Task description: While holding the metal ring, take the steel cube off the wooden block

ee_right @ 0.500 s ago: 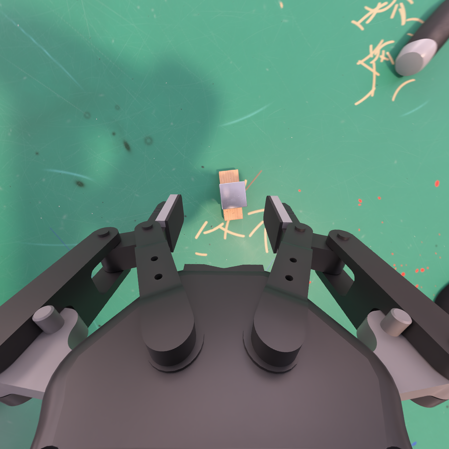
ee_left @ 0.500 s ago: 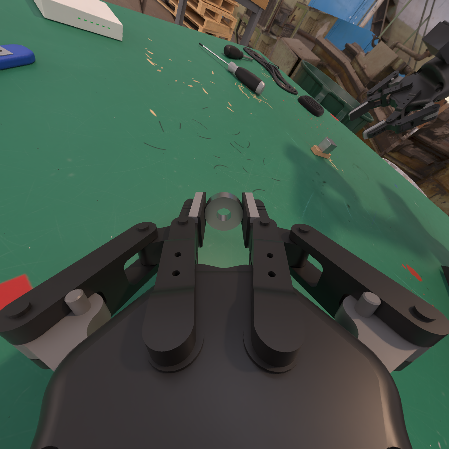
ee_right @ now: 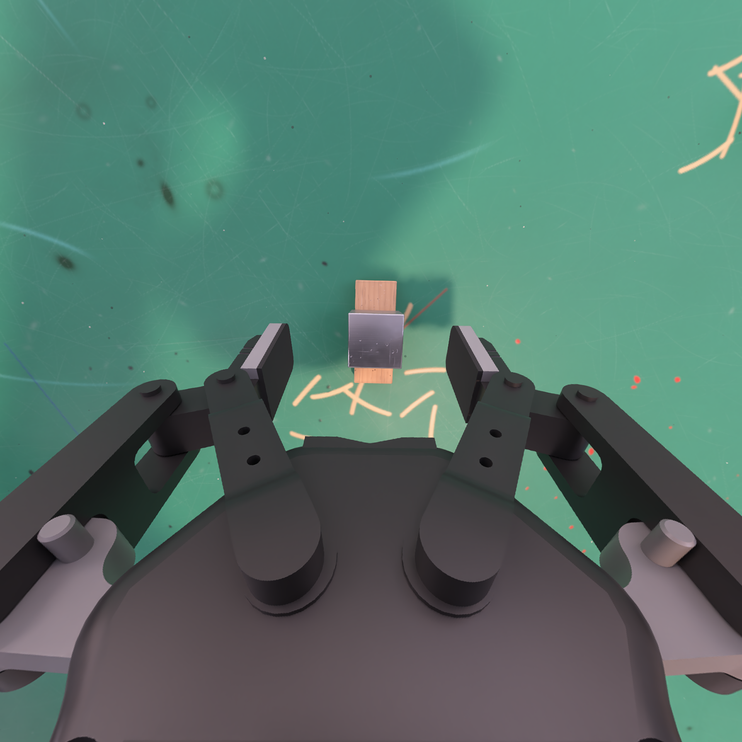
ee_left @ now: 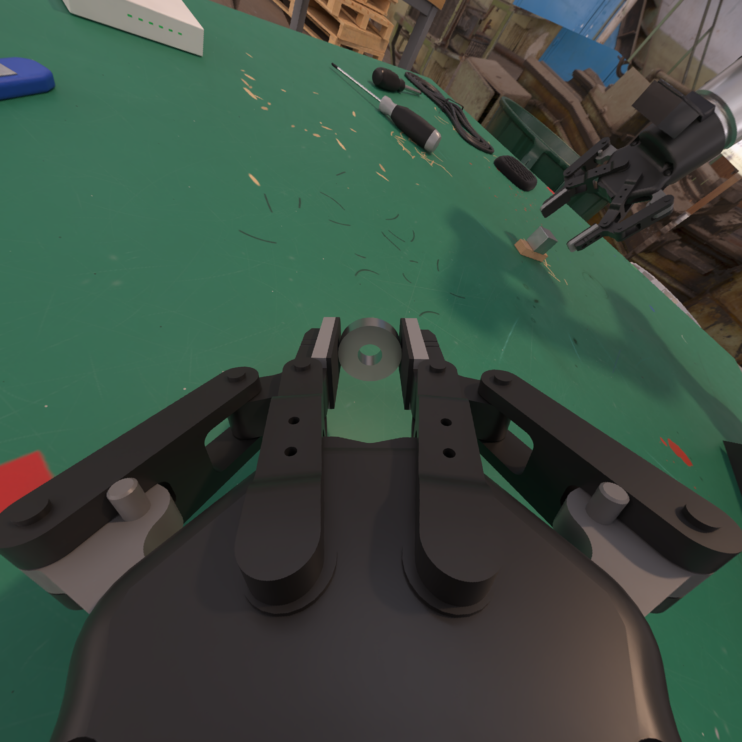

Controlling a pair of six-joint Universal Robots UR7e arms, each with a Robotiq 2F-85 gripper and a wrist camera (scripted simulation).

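My left gripper (ee_left: 369, 349) is shut on the grey metal ring (ee_left: 369, 353), holding it above the green table with its hole facing the camera. The steel cube (ee_right: 375, 346) sits on top of the flat wooden block (ee_right: 376, 295); both also show far right in the left wrist view, the cube (ee_left: 542, 239) on the block (ee_left: 526, 249). My right gripper (ee_right: 369, 353) is open and points down over the cube, one finger on each side, clear of it. It also shows in the left wrist view (ee_left: 562, 227), just right of the cube.
A screwdriver (ee_left: 409, 120), a black cable (ee_left: 453, 112) and a black oval pad (ee_left: 515, 172) lie at the back. A white box (ee_left: 140, 22) and a blue object (ee_left: 24, 78) sit far left. The table's right edge (ee_left: 662, 289) runs close behind the block. Wood shavings (ee_right: 361, 397) lie around it.
My right gripper has come down closer to the cube, which now lies between its fingers. My left gripper still holds the ring in the same place.
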